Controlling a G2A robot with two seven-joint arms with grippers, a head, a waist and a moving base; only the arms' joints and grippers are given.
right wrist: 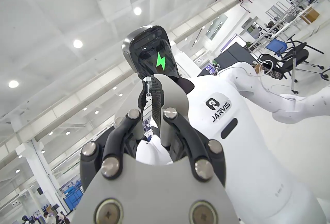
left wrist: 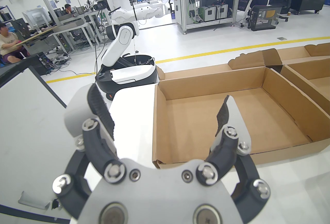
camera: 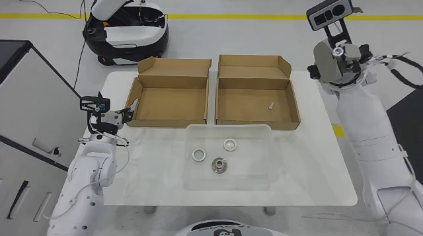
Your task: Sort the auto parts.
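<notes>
The white table [camera: 317, 170] fills the middle of the top view, and the sorting on it looks barely begun. Along its upper part two open cardboard boxes stand side by side: the left box [camera: 173, 107] has a bare floor, and the right box [camera: 244, 107] holds a single item. Just below them, the clear tray [camera: 228, 182] holds three pieces not yet sorted. The left gripper [camera: 129, 112] sits at the left of the frame, just beside the left box's outer wall, with its jaws wide apart and holding nothing. The right gripper [camera: 338, 52] is raised at the upper right, beyond the table's corner, with its jaws clamped on a small part. In the tray lie a flanged metal piece [camera: 219, 164] at lower centre, a white ring [camera: 198, 155] to its left and a pale cap-like part [camera: 230, 145] up and to its right, all well apart from both grippers. Smallest of all, a bolt [camera: 271, 104] lies near the right box's right wall. The silvery threaded part [right wrist: 147, 80] pinched in the right gripper looks like another bolt, so it probably belongs in that box.
</notes>
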